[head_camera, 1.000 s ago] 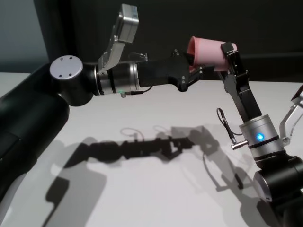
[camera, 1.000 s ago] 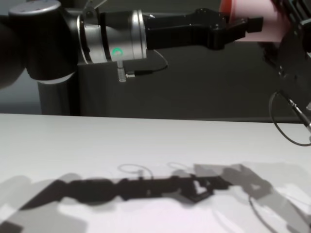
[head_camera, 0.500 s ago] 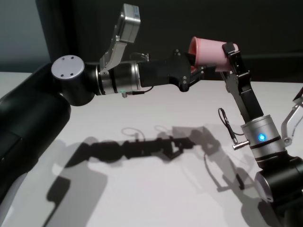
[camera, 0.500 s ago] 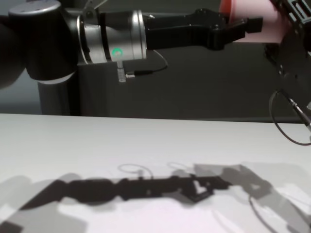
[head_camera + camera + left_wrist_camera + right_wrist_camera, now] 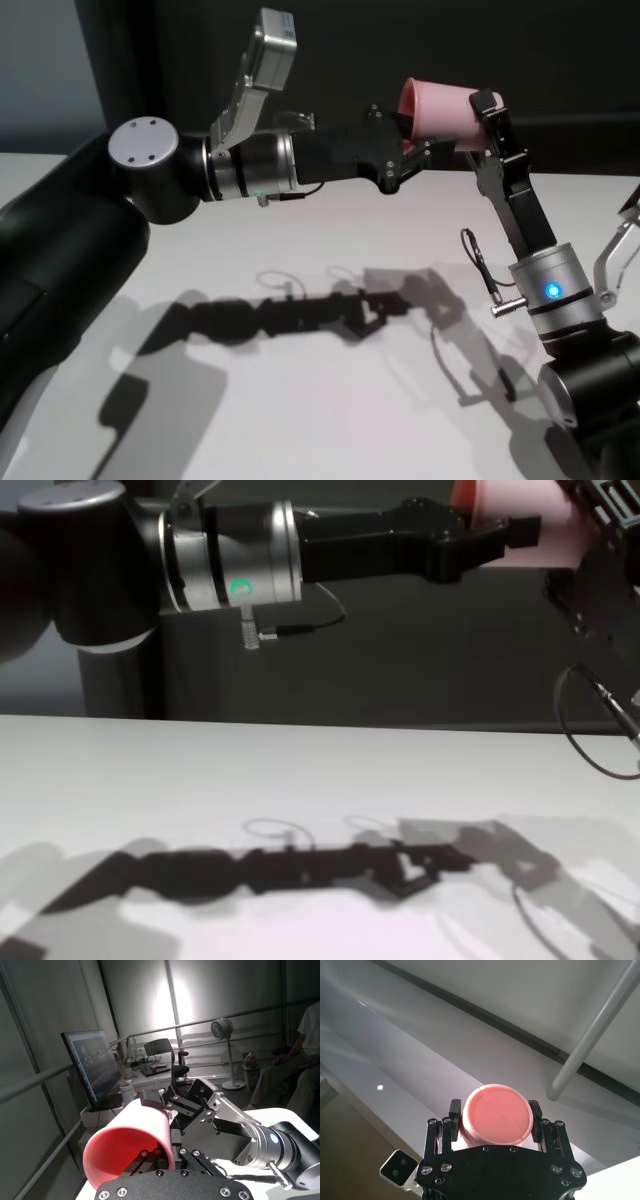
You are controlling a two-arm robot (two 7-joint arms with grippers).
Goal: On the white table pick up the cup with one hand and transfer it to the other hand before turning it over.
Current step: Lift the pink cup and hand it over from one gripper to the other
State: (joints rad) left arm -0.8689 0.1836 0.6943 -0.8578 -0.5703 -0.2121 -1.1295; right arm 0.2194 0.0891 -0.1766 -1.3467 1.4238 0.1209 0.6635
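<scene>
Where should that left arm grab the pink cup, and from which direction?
Probably the rim end of the cup, approached from the robot's left: the cup lies sideways, mouth toward the left end effector, while the right end effector clamps its base end.

The broad matte white table (image 5: 300,400) carries only the arms' dark shadows (image 5: 290,315) across its surface.

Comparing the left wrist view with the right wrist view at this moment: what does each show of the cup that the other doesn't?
Only the left wrist view shows the cup's open mouth and its inside, with the right gripper behind it. Only the right wrist view shows the cup's flat closed base, with the right gripper's fingers on both sides. Both show the pink cup held on its side, clear of the white table. The left gripper reaches its rim end.
</scene>
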